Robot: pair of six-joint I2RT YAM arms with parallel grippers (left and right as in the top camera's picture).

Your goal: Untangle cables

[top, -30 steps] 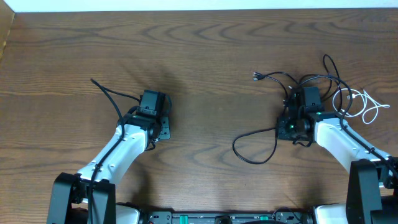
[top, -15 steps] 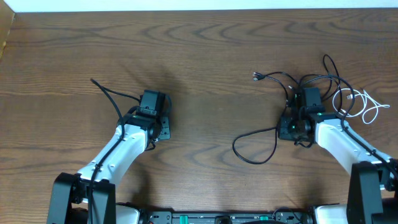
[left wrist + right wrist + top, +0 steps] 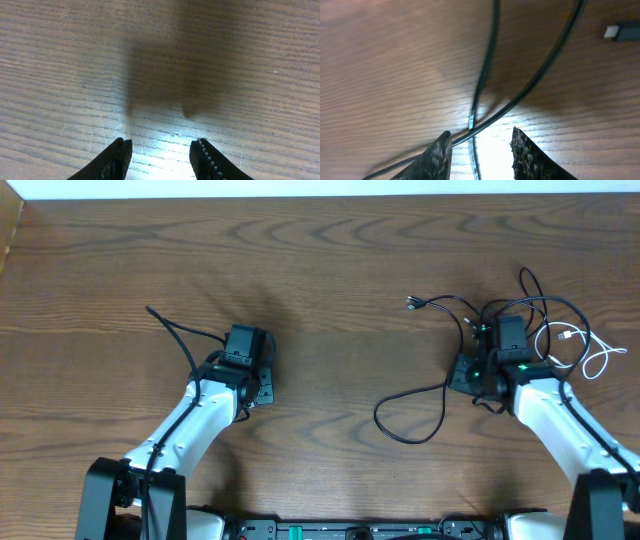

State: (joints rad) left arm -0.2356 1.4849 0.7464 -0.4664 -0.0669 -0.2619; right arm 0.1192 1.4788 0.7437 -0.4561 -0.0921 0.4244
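A dark brown wood-grain surface (image 3: 330, 270) is seen, bounded by a pale strip along its far edge. The black cords (image 3: 486, 65) are gathered around the right gripper (image 3: 480, 150). In the right wrist view two of them are seen crossing on the wood just ahead of and between its fingertips. Neither is pinched, since the jaws are parted and nothing is grasped. A small plug end (image 3: 620, 31) lies ahead of this gripper, off to its right. From overhead, further black strands are seen arching beyond the gripper. One strand ends in a plug (image 3: 410, 303) well to its left, and a wide loop (image 3: 378, 416) is laid out to its left and nearer the robot's base. The white cord (image 3: 571, 336) is coiled just to the right of the gripper, apart from its fingers.

Compared with a second ago, the right gripper has been shifted a little to the right, closer to the white cord, and the strands around it have been drawn slightly that way. The wide loop and the left-hand plug are unchanged. The left gripper (image 3: 160, 160) has not been moved. It is held well apart from every cable, its jaws parted over bare wood and empty.

Any lettering on the arms is too small to be read.
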